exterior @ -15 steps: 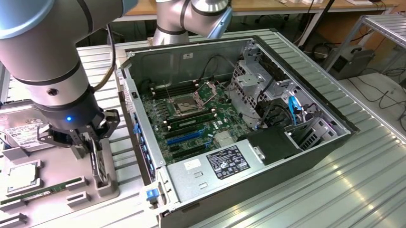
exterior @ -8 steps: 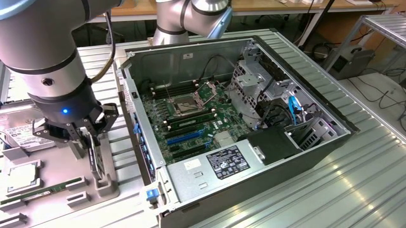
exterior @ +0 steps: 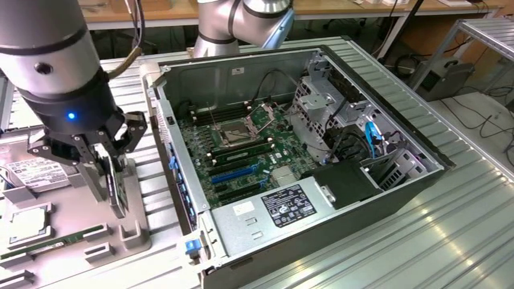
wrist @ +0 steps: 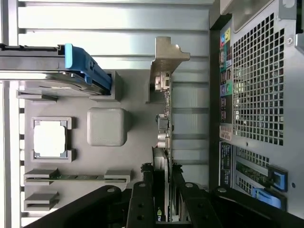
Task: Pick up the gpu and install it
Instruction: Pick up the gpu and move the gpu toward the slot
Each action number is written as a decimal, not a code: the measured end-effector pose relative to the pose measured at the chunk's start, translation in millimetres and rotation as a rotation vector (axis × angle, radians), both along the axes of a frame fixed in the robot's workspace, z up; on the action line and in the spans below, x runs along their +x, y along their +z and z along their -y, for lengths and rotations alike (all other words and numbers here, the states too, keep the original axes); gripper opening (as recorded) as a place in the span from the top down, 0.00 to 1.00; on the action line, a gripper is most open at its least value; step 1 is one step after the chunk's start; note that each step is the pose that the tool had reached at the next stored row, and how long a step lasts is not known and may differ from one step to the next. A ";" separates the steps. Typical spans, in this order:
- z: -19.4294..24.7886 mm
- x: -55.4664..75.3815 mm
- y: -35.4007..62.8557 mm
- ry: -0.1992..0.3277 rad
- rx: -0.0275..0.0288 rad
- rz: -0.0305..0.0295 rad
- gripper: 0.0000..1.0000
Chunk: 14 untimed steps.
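The robot's gripper (exterior: pixel 111 194) (wrist: pixel 164 186) stands over a grey parts tray (exterior: pixel 132 236) (wrist: pixel 135 95), its fingers (wrist: pixel 142 199) clamped on the gpu (exterior: pixel 118 186) (wrist: pixel 164 121), held upright and edge-on, silver bracket (wrist: pixel 166 59) at the far end. The open computer case (exterior: pixel 321 238) (wrist: pixel 261 71) sits just beside the tray, on the exterior view's right.

Green motherboard (exterior: pixel 241 147) inside a dark grey computer case (exterior: pixel 362 223); rear panel (wrist: pixel 259 90) patterned with square holes. Graphics card (wrist: pixel 164 118) bracket silver, gripper (wrist: pixel 160 170) black, drive clip (wrist: pixel 85 66) blue, tray (wrist: pixel 137 156) pale grey.
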State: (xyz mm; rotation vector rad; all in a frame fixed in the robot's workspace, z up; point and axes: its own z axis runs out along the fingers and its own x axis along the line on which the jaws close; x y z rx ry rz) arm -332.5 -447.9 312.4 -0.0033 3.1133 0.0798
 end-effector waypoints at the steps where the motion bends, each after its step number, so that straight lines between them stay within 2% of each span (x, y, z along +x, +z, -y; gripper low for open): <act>1: 0.1 0.6 6.5 0.000 0.0001 0.0001 0.74; 5: 0.6 1.8 24.5 0.000 0.0000 0.0000 0.74; 8: 1.4 3.3 47.9 0.000 0.0001 0.0001 0.74; 10: 1.9 4.2 58.6 0.000 0.0000 0.0000 0.74; 12: 3.9 7.2 75.7 0.000 0.0001 0.0001 0.74; 14: 5.2 9.8 85.0 0.000 0.0000 0.0001 0.74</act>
